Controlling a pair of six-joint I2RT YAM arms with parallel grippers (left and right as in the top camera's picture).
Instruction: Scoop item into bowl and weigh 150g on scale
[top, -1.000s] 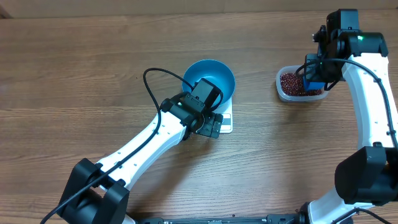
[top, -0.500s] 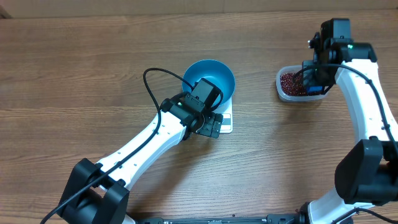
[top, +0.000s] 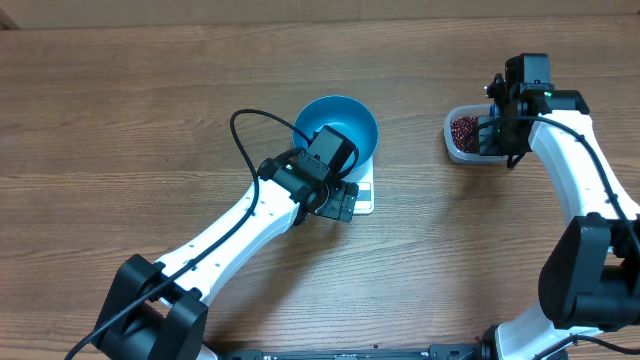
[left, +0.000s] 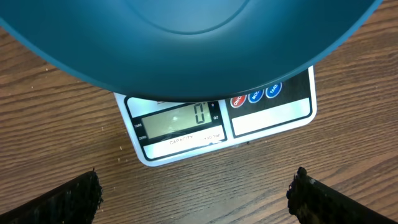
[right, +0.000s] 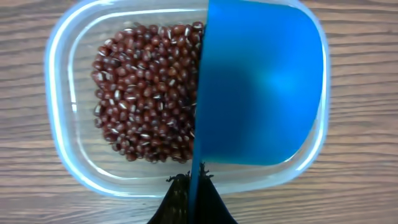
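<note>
The bowl is seated on the scale near the middle of the table; zero is shown on the display. The left gripper is held wide apart and empty, just beside the scale's display edge. Toward the far right corner, the scoop is clamped in the closed right gripper inside the clear tub, beside the beans

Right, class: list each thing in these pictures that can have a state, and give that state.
bowl: on the scale, empty.
scale: switched on, display reads zero.
tub: open, holding beans.
beans: loose in the tub, none in the bowl.
scoop: gripped, over the tub, no beans showing on it.
left gripper: open, holding nothing.
right gripper: shut on the scoop.
</note>
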